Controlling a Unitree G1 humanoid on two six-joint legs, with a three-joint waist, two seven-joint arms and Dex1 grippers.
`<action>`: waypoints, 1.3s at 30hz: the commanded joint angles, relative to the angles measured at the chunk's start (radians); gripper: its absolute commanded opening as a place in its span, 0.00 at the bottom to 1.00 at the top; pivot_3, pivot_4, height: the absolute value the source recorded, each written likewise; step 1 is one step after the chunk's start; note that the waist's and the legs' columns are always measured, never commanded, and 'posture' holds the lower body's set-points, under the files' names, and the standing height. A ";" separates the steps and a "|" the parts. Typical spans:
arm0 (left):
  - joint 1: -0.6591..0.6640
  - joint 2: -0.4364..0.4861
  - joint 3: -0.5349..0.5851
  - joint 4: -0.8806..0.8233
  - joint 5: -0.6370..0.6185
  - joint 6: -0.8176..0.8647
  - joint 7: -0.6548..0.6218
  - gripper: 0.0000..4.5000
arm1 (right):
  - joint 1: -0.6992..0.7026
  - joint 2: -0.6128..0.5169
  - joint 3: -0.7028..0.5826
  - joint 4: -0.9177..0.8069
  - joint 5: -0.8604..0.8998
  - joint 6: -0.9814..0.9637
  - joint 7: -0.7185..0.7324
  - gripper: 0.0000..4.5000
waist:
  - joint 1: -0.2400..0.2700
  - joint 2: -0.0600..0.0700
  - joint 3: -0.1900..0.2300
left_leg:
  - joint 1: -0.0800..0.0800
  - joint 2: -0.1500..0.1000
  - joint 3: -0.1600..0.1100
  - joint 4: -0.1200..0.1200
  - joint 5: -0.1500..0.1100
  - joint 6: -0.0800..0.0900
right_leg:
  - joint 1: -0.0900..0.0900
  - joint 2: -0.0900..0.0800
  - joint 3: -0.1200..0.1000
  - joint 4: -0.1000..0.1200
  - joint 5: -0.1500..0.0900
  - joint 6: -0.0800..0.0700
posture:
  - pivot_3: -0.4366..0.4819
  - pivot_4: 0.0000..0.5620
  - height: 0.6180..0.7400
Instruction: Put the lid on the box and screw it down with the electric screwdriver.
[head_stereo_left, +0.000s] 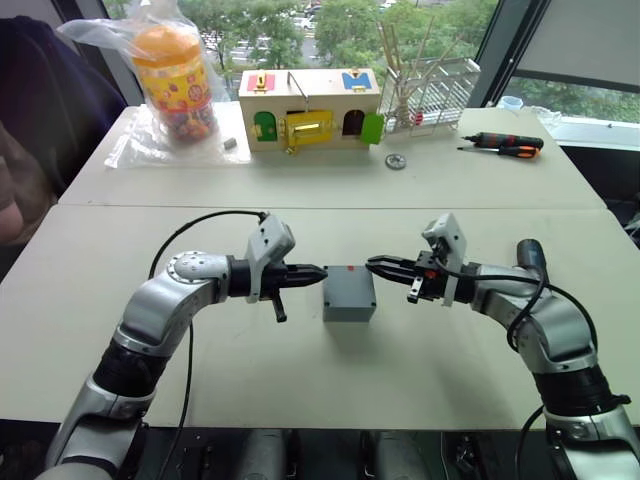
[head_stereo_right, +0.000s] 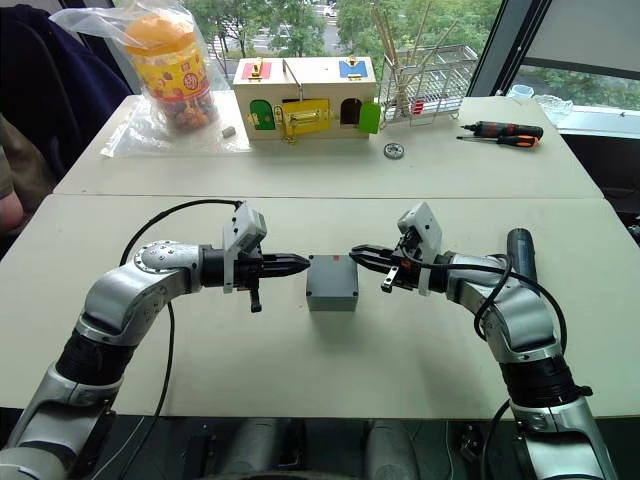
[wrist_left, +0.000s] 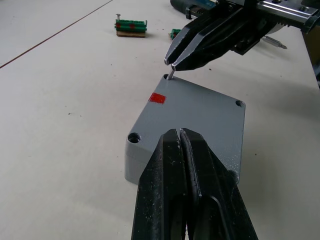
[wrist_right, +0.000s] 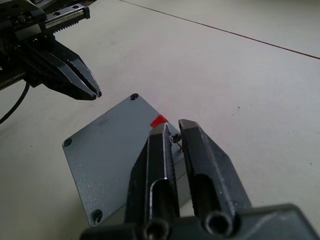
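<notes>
Screw going into the corner hole, fingers crossed

Lid (wrist_left: 200, 107) sits on the box (head_stereo_left: 349, 296) mid-table. My right gripper (wrist_left: 172, 64) has just let go of 1 tiny screw (wrist_left: 171, 72) in a corner hole; left gripper (head_stereo_left: 318, 272) is closed, empty. Any wobble could drop the screw.

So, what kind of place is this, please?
Probably a lab or office test bench: pale tables pushed together by a window with trees outside, a wooden latch box, and hand screwdrivers.

Head stereo pair overlooks table (head_stereo_left: 300, 370); wrist cameras closely face box (wrist_left: 200, 120).
</notes>
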 joint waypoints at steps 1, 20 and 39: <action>0.002 -0.004 0.005 -0.018 0.001 -0.024 0.000 0.00 | -0.024 0.006 -0.017 -0.008 -0.005 -0.026 -0.006 0.20 | 0.000 0.000 0.000 | 0.000 0.000 0.000 0.000 0.000 0.000 | 0.000 0.000 0.000 0.000 0.000 0.000 | 0.48 0.27 0.72; -0.121 -0.051 0.078 -0.121 -0.108 0.029 0.050 0.00 | -0.322 -0.209 -0.485 0.064 0.265 0.500 -0.439 0.94 | -0.001 0.001 0.000 | -0.001 0.000 0.000 0.000 0.000 0.000 | 0.000 -0.001 0.000 0.000 0.000 0.000 | 0.48 0.27 0.72; -0.075 -0.046 -0.056 -0.194 -0.131 0.030 -0.032 0.00 | -0.389 -0.712 0.144 0.585 0.025 0.793 0.067 1.00 | -0.002 0.002 0.000 | -0.002 0.000 0.002 0.001 -0.001 0.001 | -0.003 -0.001 0.003 -0.002 0.000 0.000 | 0.48 0.27 0.72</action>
